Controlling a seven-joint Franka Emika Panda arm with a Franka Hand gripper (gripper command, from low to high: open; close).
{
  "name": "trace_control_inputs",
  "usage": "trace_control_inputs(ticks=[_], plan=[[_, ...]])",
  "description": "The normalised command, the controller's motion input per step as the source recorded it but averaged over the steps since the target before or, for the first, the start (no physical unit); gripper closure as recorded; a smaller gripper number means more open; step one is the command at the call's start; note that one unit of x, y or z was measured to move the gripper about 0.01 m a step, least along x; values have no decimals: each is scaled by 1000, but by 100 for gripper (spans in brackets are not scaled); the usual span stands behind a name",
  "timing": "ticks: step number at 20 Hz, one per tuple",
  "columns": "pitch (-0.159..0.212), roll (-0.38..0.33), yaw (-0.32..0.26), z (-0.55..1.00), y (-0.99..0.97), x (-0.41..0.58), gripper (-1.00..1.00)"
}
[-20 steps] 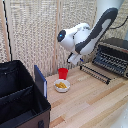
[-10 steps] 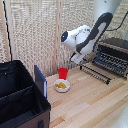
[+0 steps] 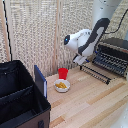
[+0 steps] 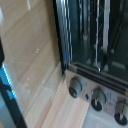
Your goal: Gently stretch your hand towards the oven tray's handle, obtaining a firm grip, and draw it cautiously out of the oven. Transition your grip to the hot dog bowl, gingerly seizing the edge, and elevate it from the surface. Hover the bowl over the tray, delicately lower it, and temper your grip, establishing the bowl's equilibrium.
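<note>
The dark grey oven (image 3: pixel 114 50) stands on the wooden table at the exterior view's right. The oven tray's thin parallel bars (image 3: pixel 107 63) show in its open front. A long thin dark bar (image 3: pixel 96 73) lies low in front of it; I cannot tell if it is the handle. My gripper (image 3: pixel 80 60) hangs just above that bar's left end, and its fingers are too small to read. The wrist view shows the oven's glass front (image 4: pixel 95 30) and no fingers. The white hot dog bowl (image 3: pixel 61 86) sits on the table, apart from the gripper.
A red plastic cup (image 3: pixel 63 73) stands just behind the bowl. A big black fabric case (image 3: pixel 20 97) with a blue panel (image 3: pixel 40 80) fills the exterior view's left. A slatted screen (image 3: pixel 45 30) backs the table. The oven's knobs (image 4: pixel 76 86) show in the wrist view.
The arm has clearly shifted near the oven's front. The bowl, the cup and the case have not moved.
</note>
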Motion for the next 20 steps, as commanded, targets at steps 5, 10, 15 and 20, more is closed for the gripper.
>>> trace_control_inputs(ticks=[5,10,15,20], plan=[[31,-83,312,-17,-222,0,-100],[7,-79,233,5,-405,-100,-100],[0,-115,159,21,-526,-239,-100],[0,-116,144,23,-561,-270,-100]])
